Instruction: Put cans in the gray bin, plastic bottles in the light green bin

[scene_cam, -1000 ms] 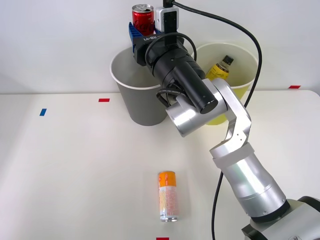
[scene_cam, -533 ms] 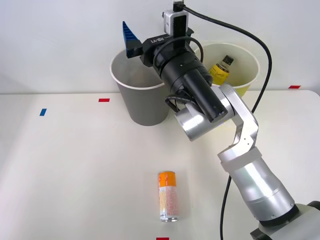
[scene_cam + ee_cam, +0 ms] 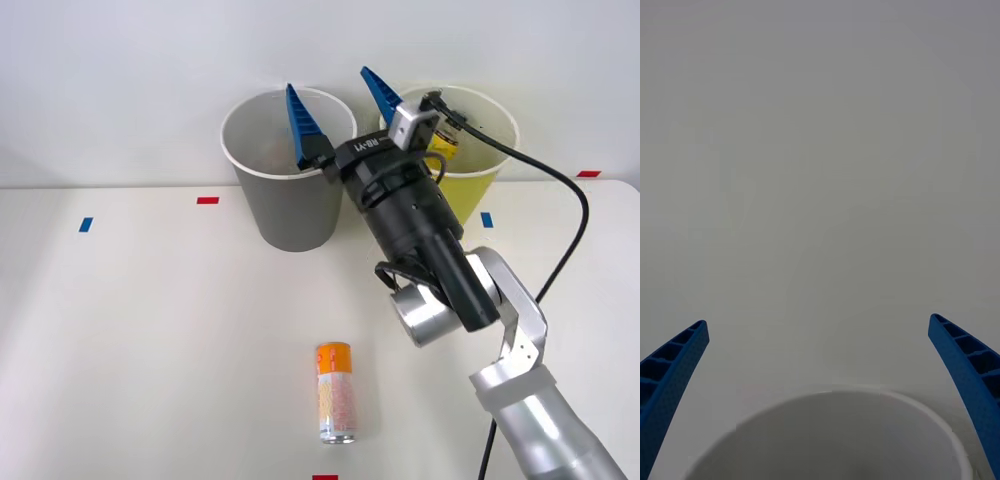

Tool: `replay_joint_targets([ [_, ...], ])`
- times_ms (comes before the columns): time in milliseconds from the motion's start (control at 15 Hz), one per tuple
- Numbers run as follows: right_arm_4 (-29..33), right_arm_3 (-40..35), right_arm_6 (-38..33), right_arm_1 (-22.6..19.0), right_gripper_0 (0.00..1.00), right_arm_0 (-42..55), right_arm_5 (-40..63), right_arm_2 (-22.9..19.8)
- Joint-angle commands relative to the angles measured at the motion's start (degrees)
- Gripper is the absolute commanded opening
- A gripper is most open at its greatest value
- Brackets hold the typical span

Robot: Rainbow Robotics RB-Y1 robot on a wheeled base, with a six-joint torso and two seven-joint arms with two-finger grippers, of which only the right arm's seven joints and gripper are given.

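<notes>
Gray bin point(image 3: 285, 190): round tapered gray wastebasket with white rim and white inside, standing upright at the upper centre of the front view, at the far edge of the white table point(image 3: 150, 340). Its rim also shows as a white arc point(image 3: 835, 427) in the right wrist view, between the two blue fingers.

Light green bin point(image 3: 478, 170): round tapered yellow-green wastebasket with white rim and white inside, upright just to the right of the gray one in the frame, partly covered by the arm.

Right arm point(image 3: 440, 290): black and silver cylinder segments entering from the lower right corner of the front view and reaching up toward the bins.

Right pincer point(image 3: 338, 108): two blue ribbed fingers spread wide with nothing between them. One finger point(image 3: 303, 128) stands in front of the gray bin's mouth, the other point(image 3: 381, 93) over the gap between the two rims.

Tall can point(image 3: 337, 392): slim metal drink can, orange top, pale speckled body, silver end, lying on its side on the table at lower centre, well apart from both bins.

Plastic bottle point(image 3: 443, 141): small, yellow label, dark neck, inside the light green bin, largely hidden by the wrist.

Tape marks: red point(image 3: 208, 200) and blue point(image 3: 86, 224) strips on the table, upper left.
</notes>
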Motion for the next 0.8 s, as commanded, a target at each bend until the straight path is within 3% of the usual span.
replay_joint_targets([
  [67, -1.83, -6.4, -0.19, -2.48, 1.0, 6.64, -0.46, 0.41],
  [533, -6.67, -18.0, 0.69, -8.81, 1.0, 24.74, -2.57, 0.23],
  [800, -6.23, -19.5, 2.18, -10.65, 1.0, 36.87, -8.99, -1.26],
])
